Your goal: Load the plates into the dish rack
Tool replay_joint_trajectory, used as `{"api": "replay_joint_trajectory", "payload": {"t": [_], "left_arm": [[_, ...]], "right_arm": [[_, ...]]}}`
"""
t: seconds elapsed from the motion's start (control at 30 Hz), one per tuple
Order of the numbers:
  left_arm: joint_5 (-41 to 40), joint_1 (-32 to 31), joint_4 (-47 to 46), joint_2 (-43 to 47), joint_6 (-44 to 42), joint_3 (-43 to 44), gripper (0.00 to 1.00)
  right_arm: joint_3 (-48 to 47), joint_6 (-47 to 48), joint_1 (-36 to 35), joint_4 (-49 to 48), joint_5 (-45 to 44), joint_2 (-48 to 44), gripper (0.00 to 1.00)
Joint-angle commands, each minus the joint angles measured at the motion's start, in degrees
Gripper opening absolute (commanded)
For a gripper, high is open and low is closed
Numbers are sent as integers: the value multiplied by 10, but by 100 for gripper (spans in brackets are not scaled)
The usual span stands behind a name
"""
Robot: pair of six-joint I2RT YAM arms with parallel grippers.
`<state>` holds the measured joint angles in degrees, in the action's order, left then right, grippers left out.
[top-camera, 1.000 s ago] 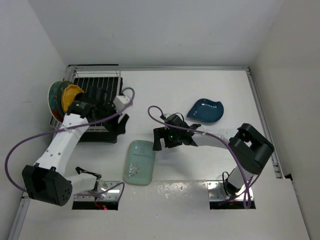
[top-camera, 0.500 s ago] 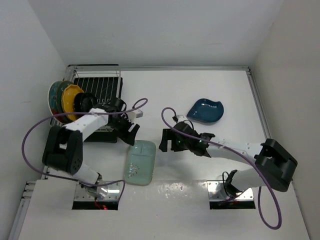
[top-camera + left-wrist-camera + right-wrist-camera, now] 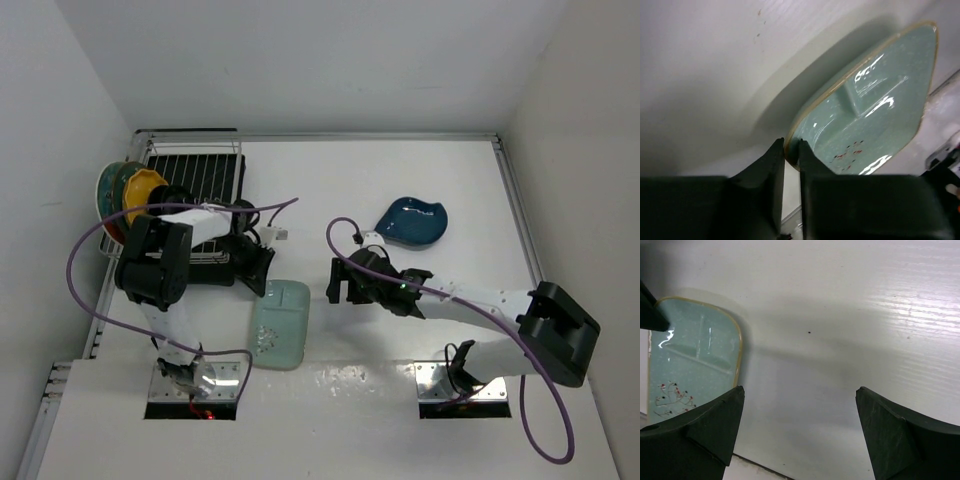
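Observation:
The pale mint rectangular tray (image 3: 280,325) lies flat on the white table in front of the dish rack (image 3: 200,170). My left gripper (image 3: 261,282) is shut on its far left corner; in the left wrist view its fingers pinch the tray (image 3: 875,110) by the rim, left gripper (image 3: 791,150). My right gripper (image 3: 346,286) stands open just right of the tray, over bare table; the right wrist view shows the tray (image 3: 690,355) beside the right gripper (image 3: 800,400). A dark blue leaf-shaped plate (image 3: 412,222) lies at the right. A yellow scalloped plate (image 3: 142,189) and a grey-teal one (image 3: 113,184) stand in the rack.
The rack sits in the far left corner against the table's raised rail (image 3: 370,137). Purple cables (image 3: 90,250) loop off both arms. The arm bases (image 3: 455,385) are bolted at the near edge. White walls close in on three sides.
My left gripper has swung down from the rack to the tray's corner and shut on its rim. The right arm has drawn back a little to the right and now holds about still, open.

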<state>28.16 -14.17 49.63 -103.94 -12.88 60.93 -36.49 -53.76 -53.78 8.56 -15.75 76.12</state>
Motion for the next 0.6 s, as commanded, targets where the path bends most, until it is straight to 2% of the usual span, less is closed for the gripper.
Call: {"api": "replay_joint_trajectory", "payload": {"t": [0.0,0.03,0.17,0.33,0.43,0.47,0.53,0.57], "left_arm": [[40,4,-19,-28,28,10,11],[53,4,-24,-28,36,10,0],[68,4,-58,-28,85,61,0],[68,4,-131,-94,162,155,0],[51,4,-166,-135,177,222,0],[45,4,-166,-162,177,254,1],[38,4,-175,-188,177,282,10],[38,4,-175,-200,171,292,21]], "right_arm": [[-19,26,-5,5,-39,-10,92],[-25,31,-3,8,-42,-6,92],[-51,65,0,12,-52,10,93],[-59,81,11,12,-53,21,93],[-60,88,21,10,-42,19,93],[-60,89,29,11,-42,16,93],[-61,97,32,11,-41,13,93],[-63,99,34,10,-41,12,93]]}}
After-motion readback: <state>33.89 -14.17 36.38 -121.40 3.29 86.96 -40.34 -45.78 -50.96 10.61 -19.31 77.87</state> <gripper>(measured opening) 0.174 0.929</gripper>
